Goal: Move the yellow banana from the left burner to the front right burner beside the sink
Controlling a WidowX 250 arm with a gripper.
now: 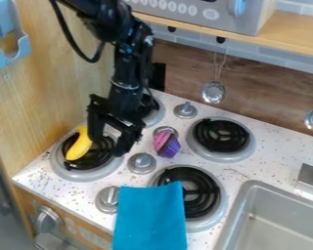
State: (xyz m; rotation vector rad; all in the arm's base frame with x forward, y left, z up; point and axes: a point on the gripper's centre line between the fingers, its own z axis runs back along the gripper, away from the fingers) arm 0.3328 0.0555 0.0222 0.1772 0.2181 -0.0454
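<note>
Near the pincer (109,141) lie one banana (80,145), one cupcake (167,145).

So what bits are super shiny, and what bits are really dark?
In the camera view, light glints on the hanging ladle and the silver stove knobs; in that same view, the black arm and black burner coils look very dark, so the arm's small parts are hard to pick out.
</note>
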